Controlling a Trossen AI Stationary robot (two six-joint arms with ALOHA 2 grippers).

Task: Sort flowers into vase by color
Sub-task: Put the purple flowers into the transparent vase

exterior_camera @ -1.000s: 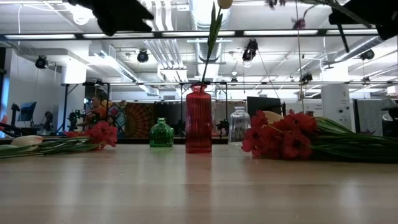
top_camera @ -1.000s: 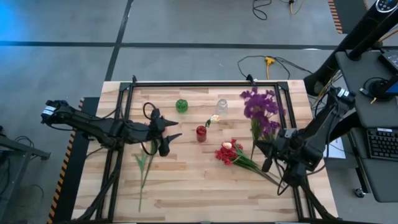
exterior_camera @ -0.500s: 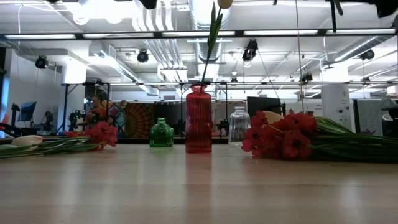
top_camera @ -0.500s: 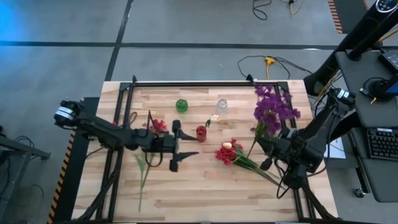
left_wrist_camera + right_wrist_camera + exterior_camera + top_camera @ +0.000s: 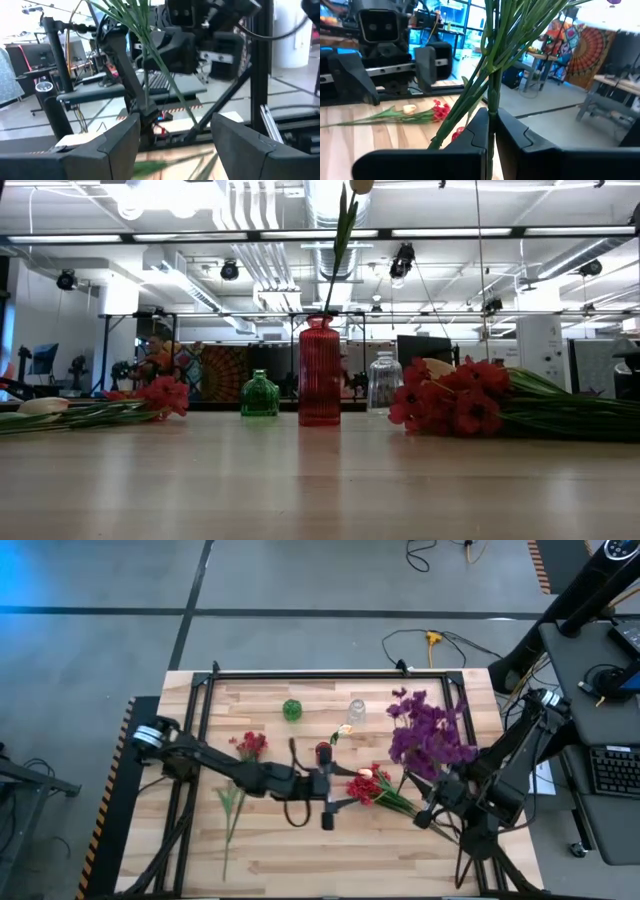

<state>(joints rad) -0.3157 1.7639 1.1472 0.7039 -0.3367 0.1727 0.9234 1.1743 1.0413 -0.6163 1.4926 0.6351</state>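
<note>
My right gripper [image 5: 432, 812] is shut on a bunch of purple flowers [image 5: 430, 735], held in the air over the table's right side. My left gripper [image 5: 335, 798] stands open, holding nothing, just near of the red vase [image 5: 323, 752]. That vase has a cream flower [image 5: 345, 730] standing in it. Red flowers [image 5: 365, 787] lie on the table between the two grippers. A green vase [image 5: 291, 709] and a clear vase [image 5: 356, 710] stand farther back. The low view shows neither gripper. My right gripper pinches the purple bunch's green stems [image 5: 491, 117] between its two fingers, several stems together, near their lower end. The fingers lie level and across the stems. The bunch is lifted clear of the table, and its blossoms [image 5: 425, 730] slant up toward the far edge.
Another red flower [image 5: 250, 744] lies at the left with its stems [image 5: 232, 805] running toward the near edge. A black frame [image 5: 330, 674] borders the table's far and side edges. Bare wood lies along the near edge.
My left gripper has swept level toward the table's right edge, from the left red flower to just near of the red vase. My right gripper has risen and rolled with the purple bunch, whose blossoms have swung and now stand higher.
</note>
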